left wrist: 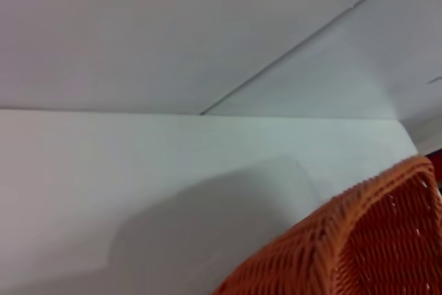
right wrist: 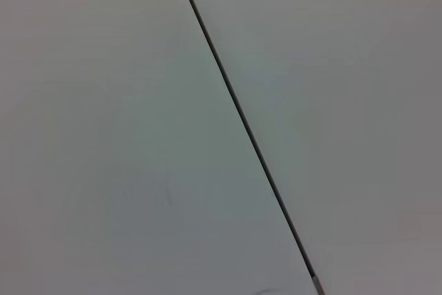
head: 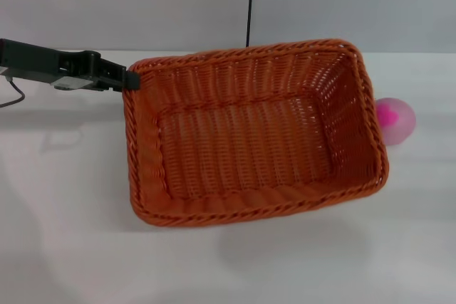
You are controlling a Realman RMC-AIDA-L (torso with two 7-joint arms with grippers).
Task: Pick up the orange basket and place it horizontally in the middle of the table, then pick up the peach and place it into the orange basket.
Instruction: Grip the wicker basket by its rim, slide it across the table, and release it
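The orange basket (head: 256, 133) fills the middle of the head view, long side running left to right, open side up. It seems to hang a little above the white table (head: 64, 233), with a faint shadow below it. My left gripper (head: 131, 78) reaches in from the left and is shut on the braided rim at the basket's far left corner. A corner of the orange basket (left wrist: 359, 240) also shows in the left wrist view. The peach (head: 397, 120) lies on the table just right of the basket, partly hidden by its rim. My right gripper is out of view.
A grey wall with a dark vertical seam (head: 251, 5) stands behind the table. The right wrist view holds only the wall and that seam (right wrist: 242, 122). A thin cable (head: 13, 94) hangs from the left arm.
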